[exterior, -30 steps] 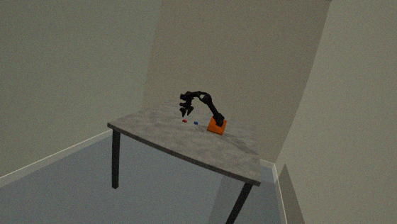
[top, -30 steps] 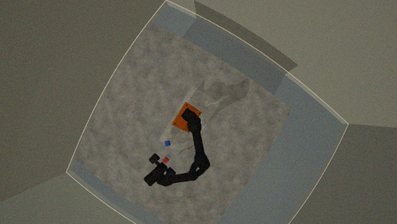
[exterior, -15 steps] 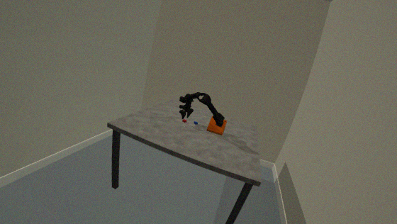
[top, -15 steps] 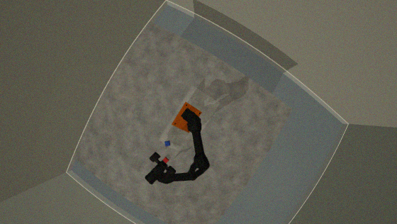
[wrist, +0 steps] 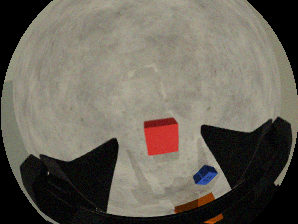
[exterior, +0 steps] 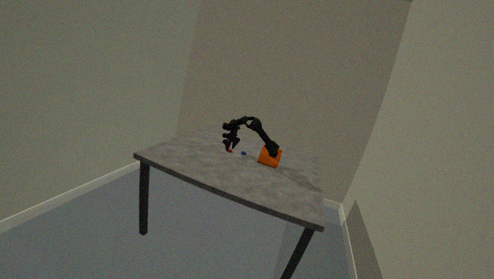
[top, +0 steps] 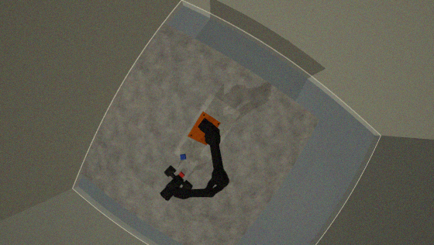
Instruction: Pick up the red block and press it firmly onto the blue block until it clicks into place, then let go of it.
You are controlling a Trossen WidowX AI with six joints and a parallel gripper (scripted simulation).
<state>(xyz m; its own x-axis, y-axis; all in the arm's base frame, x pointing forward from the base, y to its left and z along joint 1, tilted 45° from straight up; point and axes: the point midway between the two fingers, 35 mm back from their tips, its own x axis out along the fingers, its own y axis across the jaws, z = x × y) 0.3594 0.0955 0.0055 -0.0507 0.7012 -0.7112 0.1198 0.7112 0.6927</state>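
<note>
One red block (top: 181, 174) (exterior: 229, 150) (wrist: 161, 137), roughly cubic without an evident long axis, sits squarely below the spread end effector (top: 178, 178) (exterior: 231, 149) (wrist: 160, 134).

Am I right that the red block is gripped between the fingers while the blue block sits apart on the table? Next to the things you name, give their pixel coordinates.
Not quite: the red block (top: 181, 174) (exterior: 229, 150) (wrist: 161, 138) is ungripped; the wrist view shows open fingers standing clear of it.
</note>
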